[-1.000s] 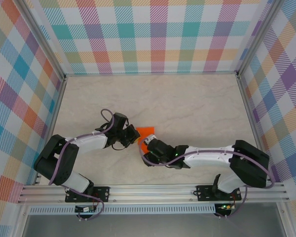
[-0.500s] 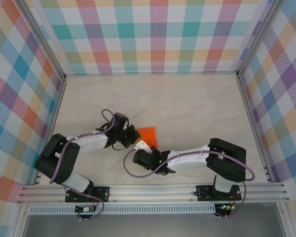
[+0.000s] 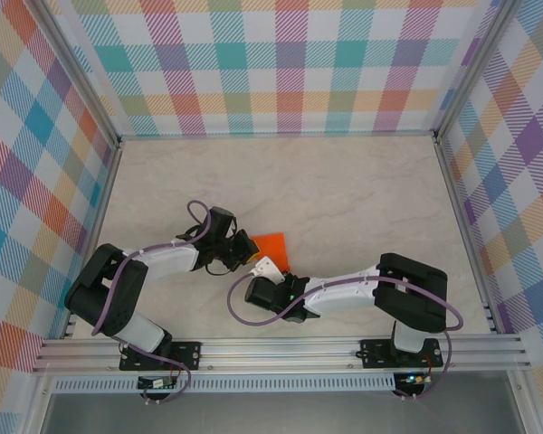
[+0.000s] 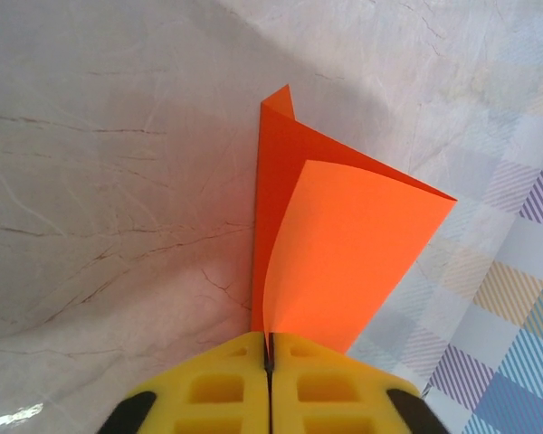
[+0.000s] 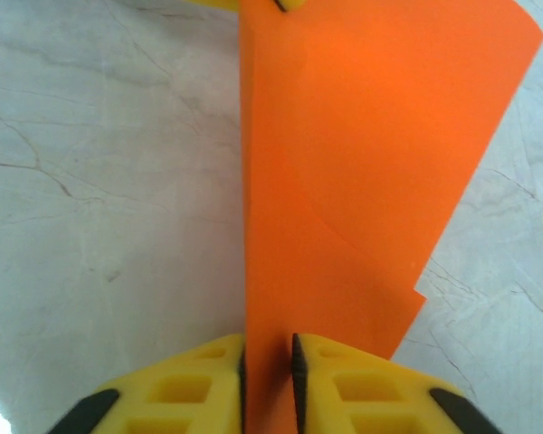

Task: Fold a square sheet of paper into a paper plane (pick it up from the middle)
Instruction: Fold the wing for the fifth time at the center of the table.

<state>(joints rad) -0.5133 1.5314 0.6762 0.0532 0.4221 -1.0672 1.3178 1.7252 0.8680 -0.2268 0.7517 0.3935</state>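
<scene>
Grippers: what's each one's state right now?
Left gripper: jaws shut on the paper plane.
Right gripper: jaws closing on the same paper plane.

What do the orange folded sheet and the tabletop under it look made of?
Orange folded paper plane: thin matte paper, it seems; one flap curls and creases stay sharp. Pale tabletop: marble-look with grey veins, slightly glossy; possibly a printed laminate.

Even, bright light overall; a soft shadow crosses the table (image 4: 90, 226), with faint glare at the lower left.
</scene>
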